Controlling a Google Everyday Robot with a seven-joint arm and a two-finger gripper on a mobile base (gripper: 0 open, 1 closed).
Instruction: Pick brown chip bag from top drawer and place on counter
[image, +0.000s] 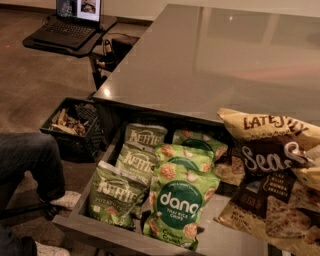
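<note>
Camera view: brown chip bag (270, 160) sits tilted at the near right, apparently raised over the right end of the top drawer (100, 227), likely for transfer to the counter (210, 60). The gripper isn't visible, presumably behind the bag, so can't tell its grip. Kettle bags (135, 160) and dang bags (180, 200) lie in the drawer.

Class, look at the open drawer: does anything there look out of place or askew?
The brown chip bag looks odd: crumpled and tilted over the right side of the top drawer, while the green bags sit side by side. The gripper is not in view.
</note>
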